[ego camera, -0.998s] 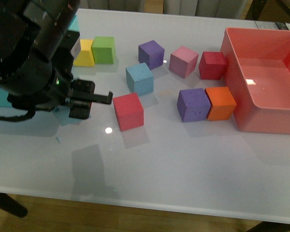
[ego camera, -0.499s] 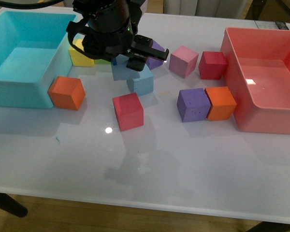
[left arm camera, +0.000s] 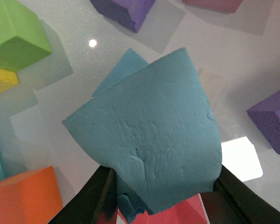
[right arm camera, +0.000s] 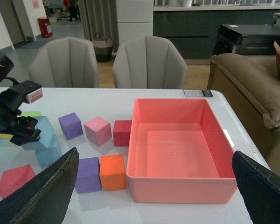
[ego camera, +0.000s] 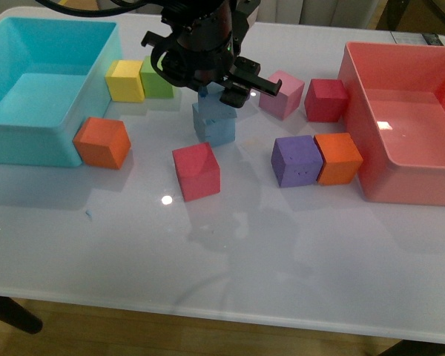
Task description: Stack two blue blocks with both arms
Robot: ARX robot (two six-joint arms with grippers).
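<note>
Holding one blue block, the left end effector (ego camera: 224, 92) hangs over the middle of the tabletop (ego camera: 282, 252). Its two black fingers (left arm camera: 91, 200) pinch the top blue block (left arm camera: 149, 140) from both sides. This block sits right above the bottom blue block (ego camera: 216, 130), which rests on the tabletop. The top one is turned a bit, so a corner of the bottom one peeks out in the left wrist view. It is hard to tell if the two blocks touch.

A red block (ego camera: 196, 170) lies just in front of the blue ones. A yellow block (ego camera: 126, 80) and a green block (ego camera: 157, 78) sit side by side next to the big turquoise bin (ego camera: 30, 144). An orange block (ego camera: 101, 142) lies at the bin's front corner.

The right end effector (right arm camera: 154, 196) shows only in its own wrist view. Its fingers are spread wide and hold nothing. It is up above the tabletop, near the pink bin (right arm camera: 182, 193) and well apart from the blue blocks.
</note>
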